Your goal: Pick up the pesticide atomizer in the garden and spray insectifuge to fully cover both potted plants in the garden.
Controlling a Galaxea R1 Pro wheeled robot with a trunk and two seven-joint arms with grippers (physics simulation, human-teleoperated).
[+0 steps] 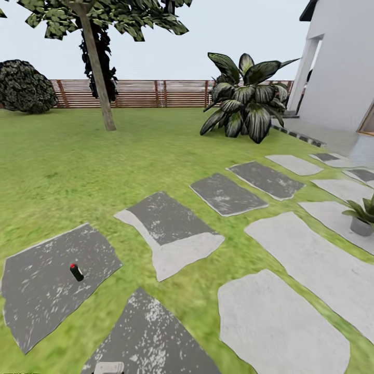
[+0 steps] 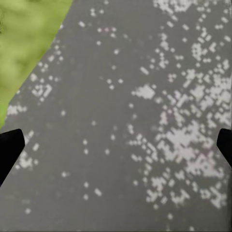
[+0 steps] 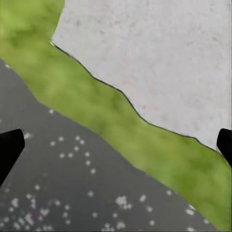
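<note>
Right under my head camera sits a small pale-grey piece of the rig [image 1: 109,368] at the frame's lower edge, over a dark speckled grey stepping stone [image 1: 150,337]. On the next dark slab [image 1: 47,291] to the left stands the pesticide atomizer [image 1: 76,272], a small slim dark bottle with a red-tipped top, leaning slightly, untouched and well apart from my arms. Far right, one potted plant [image 1: 362,215], a low green rosette in a grey pot, sits on a pale stone [image 1: 337,213]. A large broad-leaved shrub [image 1: 244,98] stands by the brown slatted fence [image 1: 156,93].

From the left wrist, the left gripper [image 2: 116,145] shows two black fingertips [image 2: 9,145] spread wide over speckled grey stone, holding nothing.

From the right wrist, the right gripper [image 3: 116,145] is likewise spread apart and empty, above a grass strip [image 3: 106,116] between dark and pale stones.

My read: nothing is done yet; the pickup and both sprayings remain.
</note>
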